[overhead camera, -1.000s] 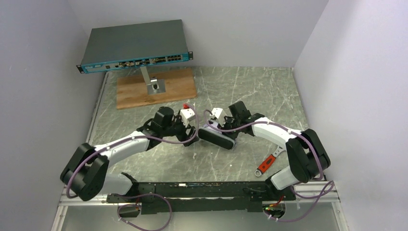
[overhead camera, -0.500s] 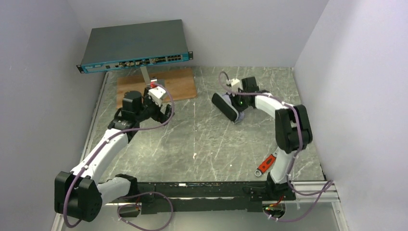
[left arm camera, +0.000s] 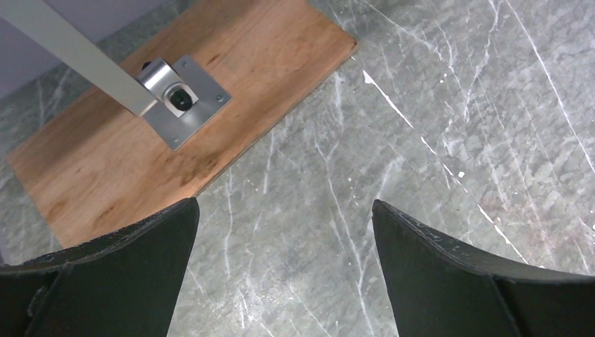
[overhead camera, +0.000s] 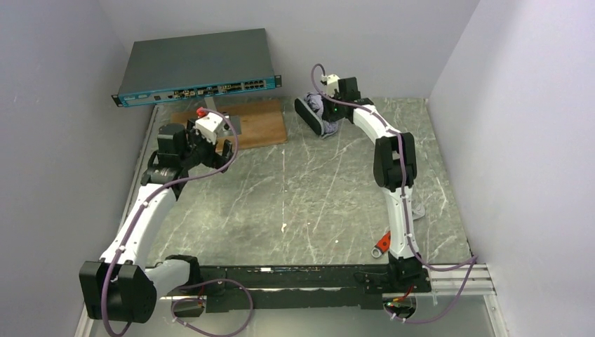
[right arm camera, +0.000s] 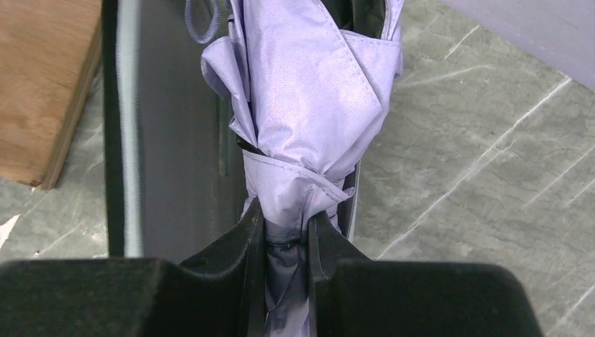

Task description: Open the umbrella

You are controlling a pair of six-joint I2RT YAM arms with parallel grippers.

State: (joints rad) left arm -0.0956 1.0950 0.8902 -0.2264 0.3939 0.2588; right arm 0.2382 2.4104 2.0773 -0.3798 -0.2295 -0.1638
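The umbrella (right arm camera: 309,91) is folded, its pale lavender canopy bunched, with a strap loop (right arm camera: 200,28) near its far end. It lies against a grey pouch with black edging (right arm camera: 168,140). My right gripper (right arm camera: 286,225) is shut on the bunched canopy. In the top view that gripper (overhead camera: 325,112) is stretched to the back of the table, with the umbrella (overhead camera: 317,104) and the dark pouch (overhead camera: 307,116) at its tip. My left gripper (left arm camera: 284,203) is open and empty above the marble table, beside the wooden board (left arm camera: 175,140). The shaft and handle are hidden.
A network switch (overhead camera: 196,67) stands on a metal post (left arm camera: 77,63) bolted to the wooden board (overhead camera: 231,130) at the back left. A red-handled tool (overhead camera: 384,242) lies by the right arm's base. Walls close in the left, back and right sides.
My right arm has stretched from mid-table to the back, carrying the umbrella and pouch. My left arm has swung away to the back left, near the wooden board.
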